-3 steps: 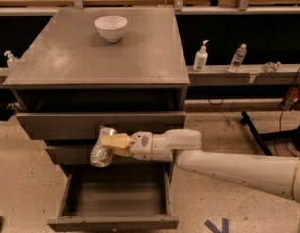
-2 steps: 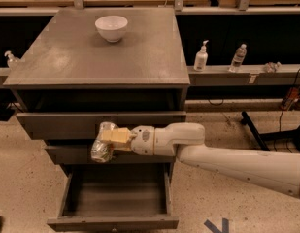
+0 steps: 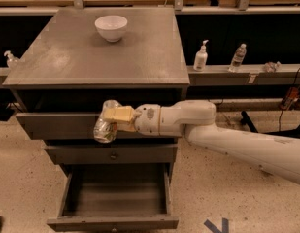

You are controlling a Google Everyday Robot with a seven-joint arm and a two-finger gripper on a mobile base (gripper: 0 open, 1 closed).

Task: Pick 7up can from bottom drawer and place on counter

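Okay, the gripper (image 3: 110,119) is left of centre in the frame and has the 7up can (image 3: 103,130) in its grasp. The jaws are closed narrow around the can, and the tan fingers (image 3: 119,114) sit over its upper side. The can hangs tilted, and its silvery body shows below and to the left of the fingers.

Comparing with a second ago, I see the lift. The gripper and can were lower then, down by the middle drawer (image 3: 110,154). Now they have come up level with the front of the top drawer (image 3: 52,125) (still below the edge of the counter (image 3: 91,57), mind). Sideways they have barely shifted.

The arm (image 3: 237,142) reaches in from the lower right of the frame, and its wrist has risen along with the gripper.

The bottom drawer (image 3: 113,223) stands pulled open at the bottom centre, same as before, and the can is well above it.

At the top of the frame, the white bowl (image 3: 111,27) sits near the back of the counter and hasn't moved.

Off to the right, the pump bottle (image 3: 201,57) and the water bottle (image 3: 238,57) stand on the shelf (image 3: 266,76), unchanged.
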